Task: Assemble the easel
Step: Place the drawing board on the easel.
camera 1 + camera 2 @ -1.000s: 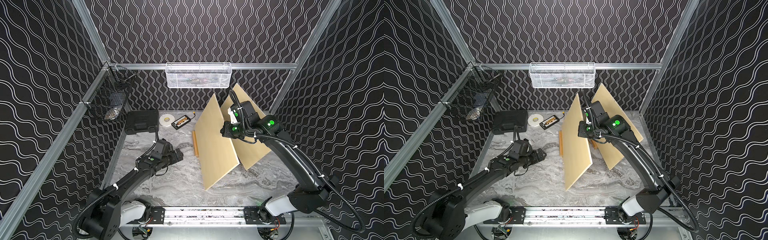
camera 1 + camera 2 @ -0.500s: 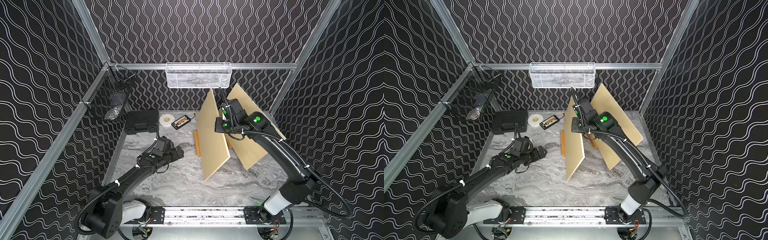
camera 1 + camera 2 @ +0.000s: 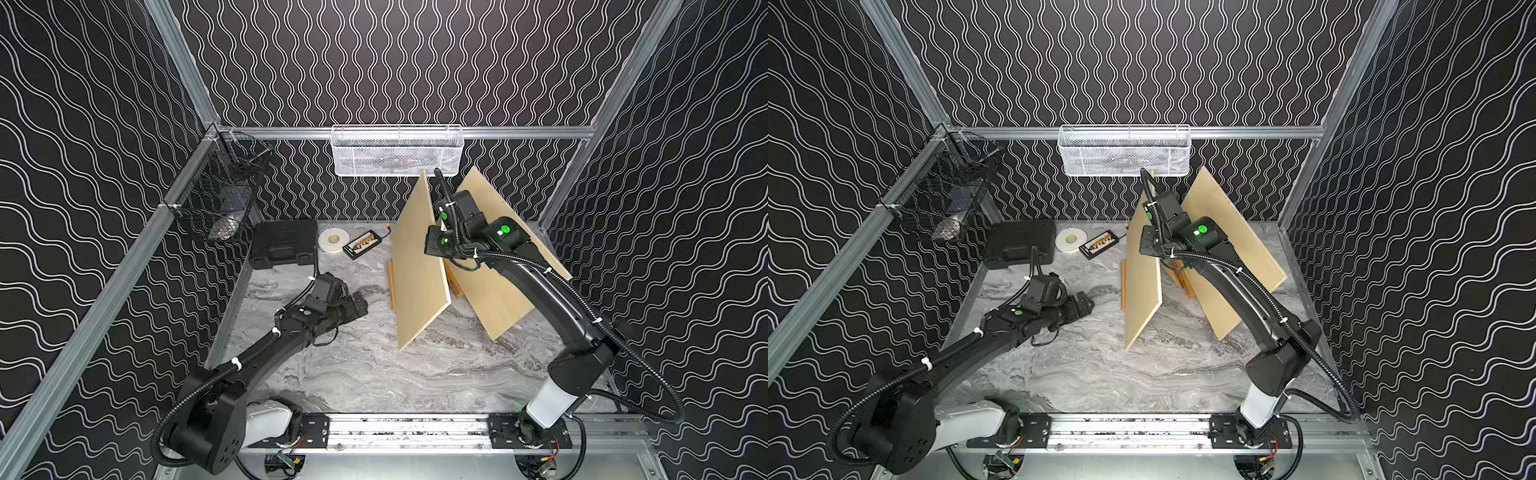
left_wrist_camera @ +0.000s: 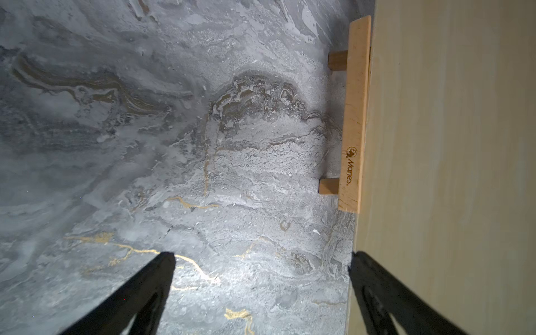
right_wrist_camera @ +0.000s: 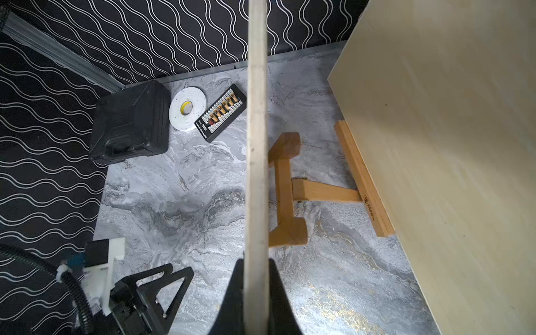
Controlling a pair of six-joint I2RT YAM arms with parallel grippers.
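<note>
A pale wooden board [image 3: 417,266] [image 3: 1142,286] stands nearly upright on edge. My right gripper [image 3: 434,245] [image 5: 255,261] is shut on its upper edge, which shows edge-on in the right wrist view. The board's foot is right behind a small easel's wooden ledge [image 4: 355,116] [image 3: 391,284]; whether it rests on the ledge I cannot tell. A second board [image 3: 494,266] [image 5: 435,145] leans on another small wooden easel [image 5: 290,188]. My left gripper [image 3: 359,303] [image 4: 261,258] hovers open low over the table, just left of the held board, holding nothing.
A black case [image 3: 282,243], a white tape roll [image 3: 332,240] and a black connector strip [image 3: 363,245] lie at the back left. A white mesh basket [image 3: 397,151] hangs on the back wall and a black wire basket [image 3: 220,199] on the left wall.
The right arm has swung the held board leftward and more upright, so it shows narrower. The left gripper has stayed in place, still open.
</note>
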